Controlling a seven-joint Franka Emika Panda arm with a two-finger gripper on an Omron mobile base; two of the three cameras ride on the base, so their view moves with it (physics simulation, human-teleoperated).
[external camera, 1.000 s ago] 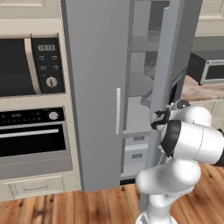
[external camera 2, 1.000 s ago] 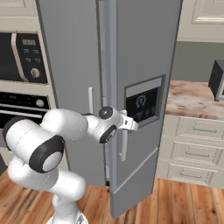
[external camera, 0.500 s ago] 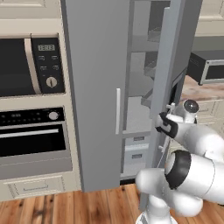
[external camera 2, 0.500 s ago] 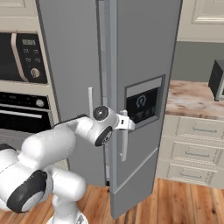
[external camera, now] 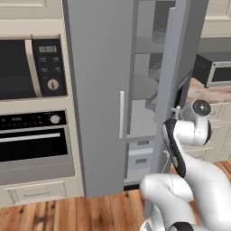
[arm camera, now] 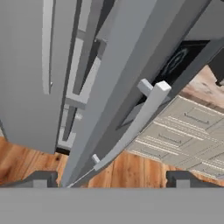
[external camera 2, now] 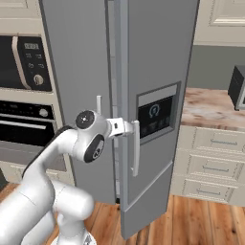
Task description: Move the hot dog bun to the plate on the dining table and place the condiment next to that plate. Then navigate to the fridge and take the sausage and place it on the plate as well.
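- Gripper (arm camera: 111, 177) jaws wide apart, holding nothing, just off fridge (external camera: 103, 90) right door's pale bar handle (external camera 2: 135, 148).
- Right door ajar; grey shelves (external camera: 155, 72) show thru gap.
- Oven (external camera: 31, 140) and microwave (external camera: 27, 67) left of fridge.

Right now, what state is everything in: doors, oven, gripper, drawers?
Fridge right door: swung partly open.
Fridge left door: shut.
Right door handle: free, just ahead of the spread fingers, not gripped.
Gripper: open, holding nothing.
Oven: door shut.
Microwave: door shut.
Counter drawers: shut.
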